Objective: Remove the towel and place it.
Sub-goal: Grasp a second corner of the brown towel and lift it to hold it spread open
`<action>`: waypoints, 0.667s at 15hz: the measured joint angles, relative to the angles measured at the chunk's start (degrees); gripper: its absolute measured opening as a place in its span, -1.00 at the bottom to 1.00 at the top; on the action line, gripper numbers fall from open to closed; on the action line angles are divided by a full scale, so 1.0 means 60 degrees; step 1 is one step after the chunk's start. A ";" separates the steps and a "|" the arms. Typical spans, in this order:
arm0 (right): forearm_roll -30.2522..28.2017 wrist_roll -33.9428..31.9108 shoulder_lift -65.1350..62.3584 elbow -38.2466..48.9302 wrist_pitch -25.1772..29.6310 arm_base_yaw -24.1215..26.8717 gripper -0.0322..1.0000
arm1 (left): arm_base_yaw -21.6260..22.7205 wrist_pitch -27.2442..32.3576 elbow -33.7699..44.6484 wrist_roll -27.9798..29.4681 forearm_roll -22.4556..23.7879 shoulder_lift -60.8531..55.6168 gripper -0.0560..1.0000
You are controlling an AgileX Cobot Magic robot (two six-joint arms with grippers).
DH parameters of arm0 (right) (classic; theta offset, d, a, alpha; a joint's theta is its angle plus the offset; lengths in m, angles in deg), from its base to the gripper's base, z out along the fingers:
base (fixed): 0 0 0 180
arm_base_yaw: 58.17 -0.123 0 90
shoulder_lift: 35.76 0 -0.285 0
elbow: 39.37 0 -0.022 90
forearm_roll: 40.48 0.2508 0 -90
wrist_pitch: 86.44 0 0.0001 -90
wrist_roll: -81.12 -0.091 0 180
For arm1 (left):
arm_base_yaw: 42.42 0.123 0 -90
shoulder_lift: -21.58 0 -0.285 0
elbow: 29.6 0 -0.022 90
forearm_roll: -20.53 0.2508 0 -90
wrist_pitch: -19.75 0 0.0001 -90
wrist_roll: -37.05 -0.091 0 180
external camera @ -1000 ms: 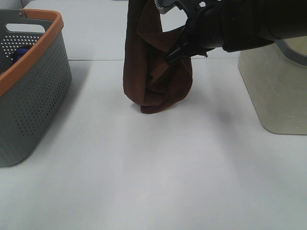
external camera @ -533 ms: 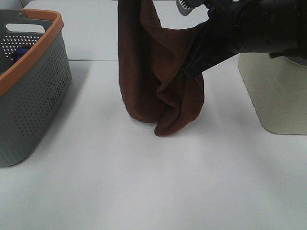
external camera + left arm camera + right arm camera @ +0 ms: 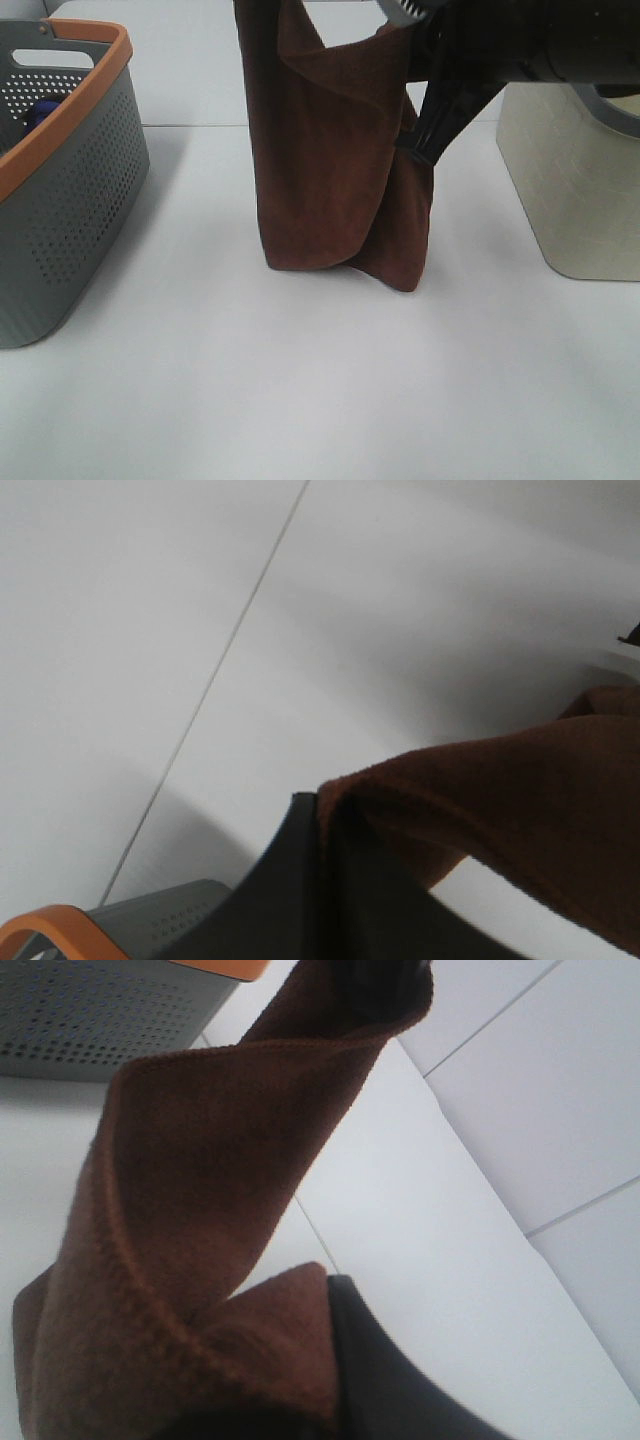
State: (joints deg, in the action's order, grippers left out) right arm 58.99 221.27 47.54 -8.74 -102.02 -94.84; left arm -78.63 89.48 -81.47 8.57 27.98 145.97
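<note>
The dark brown towel (image 3: 335, 170) hangs in a folded drape over the middle of the white table, its lower edge low, close to the tabletop. My right gripper (image 3: 418, 148) is shut on the towel's right edge, its black arm reaching in from the upper right. The towel's left corner rises out of the exterior view's top, where the left gripper is cut off. In the left wrist view my left gripper (image 3: 316, 808) is shut on the towel's plush edge (image 3: 500, 800). The right wrist view shows the right gripper (image 3: 330, 1295) pinching a towel fold (image 3: 190, 1210).
A grey perforated basket with an orange rim (image 3: 70, 150) stands at the left, something blue (image 3: 38, 112) inside it. A beige bin (image 3: 580, 190) stands at the right edge. The basket's rim (image 3: 50, 925) shows below the left gripper.
The towel has come toward the front and hangs longer and wider, less bunched. The right gripper has moved right and up with it.
</note>
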 joint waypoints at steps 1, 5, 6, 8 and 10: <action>0.0000 0.0372 0.0000 0.0191 0.0439 0.0000 -0.89 | 0.0124 0.0010 0.0296 0.0057 -0.0038 -0.0143 -0.89; -0.0038 0.1471 -0.0296 0.0984 0.1241 0.0000 -0.89 | 0.0802 0.0029 0.1108 0.0115 -0.0926 -0.0602 -0.89; -0.0048 0.1767 -0.0506 0.1089 0.1261 0.0000 -0.89 | 0.0945 0.0029 0.1366 0.0048 -0.1346 -0.0745 -0.89; -0.0057 0.2129 -0.1050 0.1261 0.1366 0.0000 -0.89 | 0.1289 0.0019 0.2149 0.0038 -0.2129 -0.1022 -0.89; -0.0057 0.1977 -0.1308 0.1471 0.1528 0.0000 -0.89 | 0.1327 0.0029 0.2578 0.0038 -0.2187 -0.1022 -0.89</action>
State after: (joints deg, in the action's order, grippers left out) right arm 58.65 233.13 39.69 0.09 -92.86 -94.84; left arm -70.66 89.65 -66.00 8.80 14.85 139.84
